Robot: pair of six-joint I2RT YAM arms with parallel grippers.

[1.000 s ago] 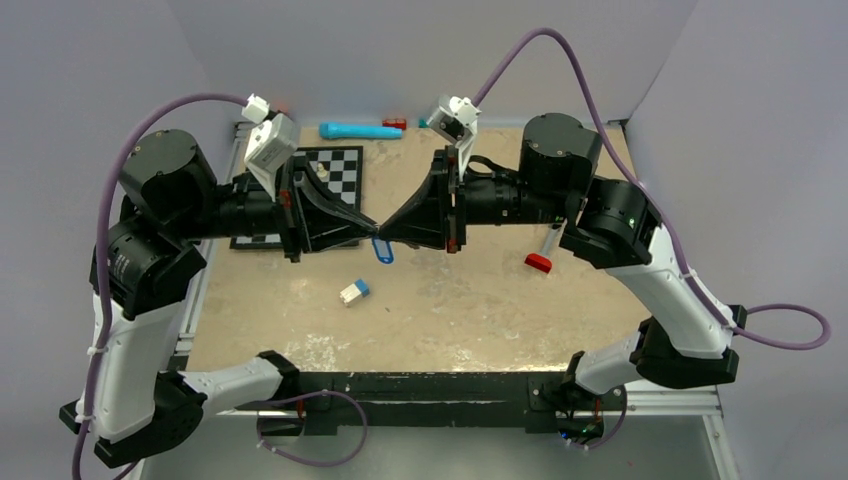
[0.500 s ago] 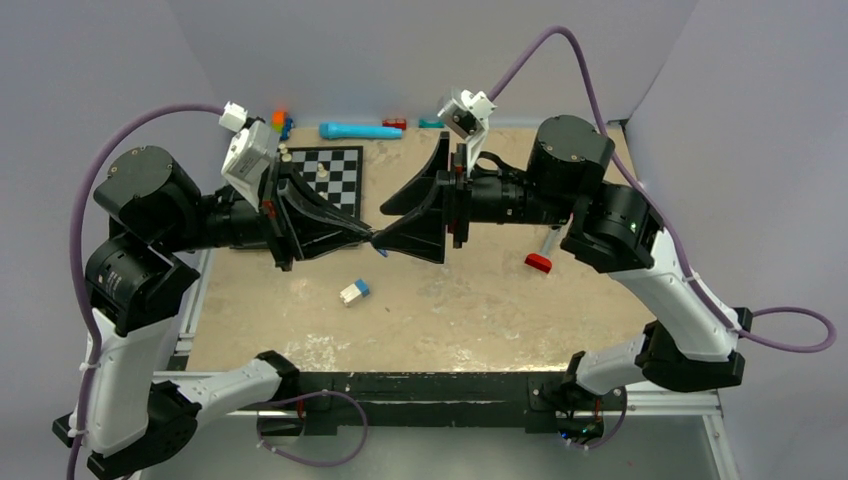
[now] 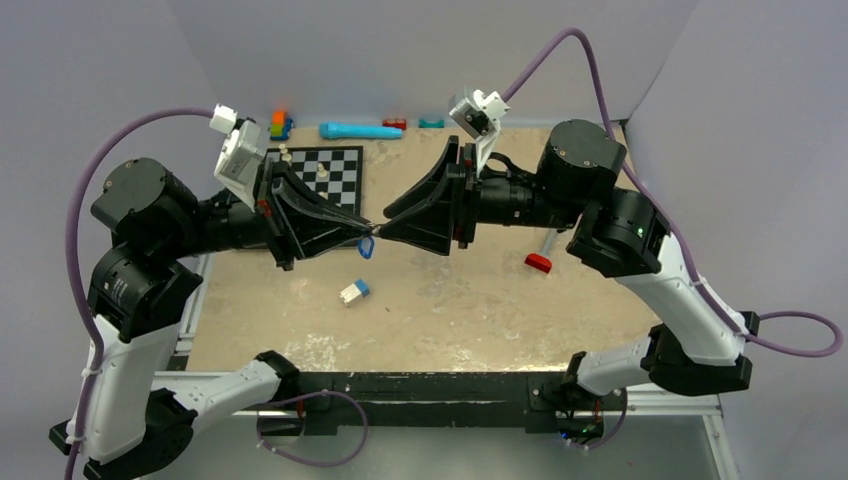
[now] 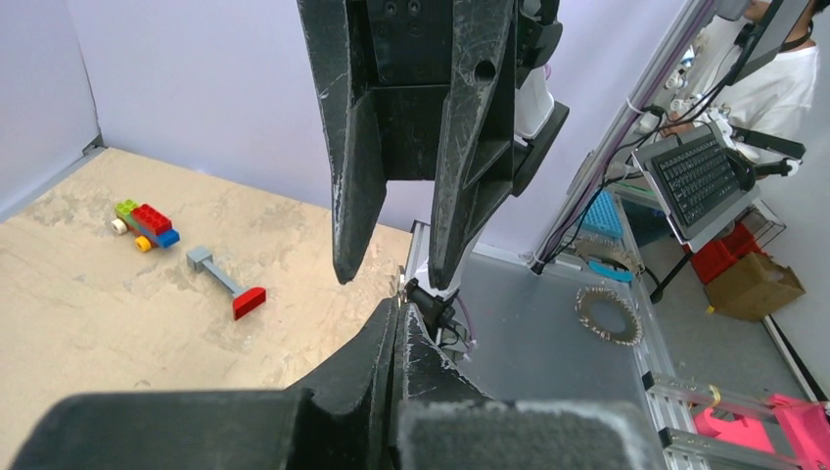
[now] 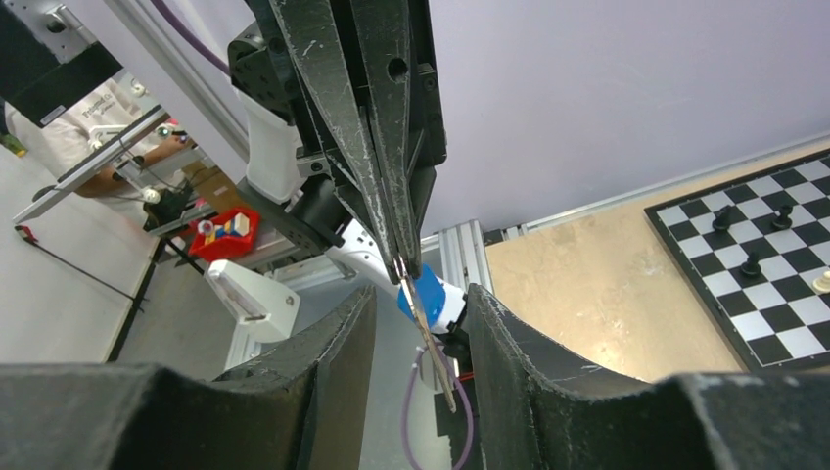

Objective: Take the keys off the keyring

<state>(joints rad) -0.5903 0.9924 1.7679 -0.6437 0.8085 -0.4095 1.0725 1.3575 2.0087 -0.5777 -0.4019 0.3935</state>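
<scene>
midair, over the middle of the sandy table (image 3: 450, 310), the two arms meet tip to tip. the left gripper (image 3: 360, 235) reaches in from the left with its jaws pressed together, pinching the top of the keys (image 3: 366, 246); just which part the tips grip is too small to tell. seen from the right wrist, the blue-headed key (image 5: 416, 294) sits just under those closed tips, and the silver key (image 5: 429, 345) hangs slantwise beside it with its blade pointing down. the right gripper (image 3: 384, 232) faces the left one from the other side, its jaws parted by a narrow gap, with its fingers (image 5: 338, 362) one on each side of the hanging keys; whether either finger touches them cannot be told. in the left wrist view the right gripper's two fingers stand apart just above the shut left tips, where a speck of pale metal shows. the keys are held clear of the table. below them and a little nearer the arm bases lies a white-and-blue block (image 3: 354, 291). a chessboard (image 3: 335, 172) with a few pieces lies behind the left gripper, a red-ended tool (image 3: 540, 260) lies under the right arm, and a blue cylinder (image 3: 360, 131) rests by the back wall. a small brick car (image 4: 145, 223) stands on the table in the left wrist view.
</scene>
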